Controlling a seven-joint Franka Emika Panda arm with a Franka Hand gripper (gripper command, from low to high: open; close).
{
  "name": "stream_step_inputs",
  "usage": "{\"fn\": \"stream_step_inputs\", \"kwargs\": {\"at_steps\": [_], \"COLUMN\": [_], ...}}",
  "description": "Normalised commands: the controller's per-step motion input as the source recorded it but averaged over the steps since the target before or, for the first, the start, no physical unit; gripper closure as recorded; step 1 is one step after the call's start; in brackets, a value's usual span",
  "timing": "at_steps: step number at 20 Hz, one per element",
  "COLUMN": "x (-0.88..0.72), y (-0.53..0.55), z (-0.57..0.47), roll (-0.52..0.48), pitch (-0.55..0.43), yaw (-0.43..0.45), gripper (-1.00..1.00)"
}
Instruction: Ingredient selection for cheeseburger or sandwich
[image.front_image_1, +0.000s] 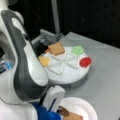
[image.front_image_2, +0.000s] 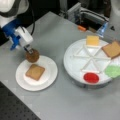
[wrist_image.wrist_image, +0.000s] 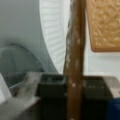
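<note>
Above the plate (image.front_image_2: 48, 77) — claw (image.front_image_2: 29, 50) grips brown patty (image.front_image_2: 32, 56).

Arm (image.front_image_1: 22, 62): glossy white shells w/ dark grey bands at joints. Blue bracket (image.front_image_2: 11, 31) near wrist, black cable alongside. White end effector (image.front_image_2: 29, 50) w/ small dark fingers.

Grey table (image.front_image_2: 62, 100) is carrying a paper plate (image.front_image_2: 50, 75) under the gripper (image.front_image_2: 29, 50), divided tray (image.front_image_2: 75, 65) sitting well beyond.

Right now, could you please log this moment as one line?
gripper: shut on brown patty | over paper plate rim | bread square on plate | tray: cheese, bread, lettuce, red disc
</note>
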Motion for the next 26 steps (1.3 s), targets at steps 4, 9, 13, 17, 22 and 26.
{"fn": "stream_step_inputs", "kwargs": {"at_steps": [4, 9, 13, 17, 22, 26], "x": [0.35, 0.38, 0.39, 0.37, 0.34, 0.31], "y": [-0.28, -0.21, -0.14, -0.11, -0.12, -0.13], "z": [-0.3, -0.2, -0.08, -0.04, -0.06, -0.05], "roll": [-0.053, -0.011, 0.027, 0.036, 0.021, 0.015], "pitch": [0.06, 0.046, 0.018, 0.02, 0.024, 0.049], "yaw": [0.285, 0.277, 0.25, 0.223, 0.194, 0.176], "gripper": [1.0, 1.0, 1.0, 1.0, 1.0, 1.0]}}
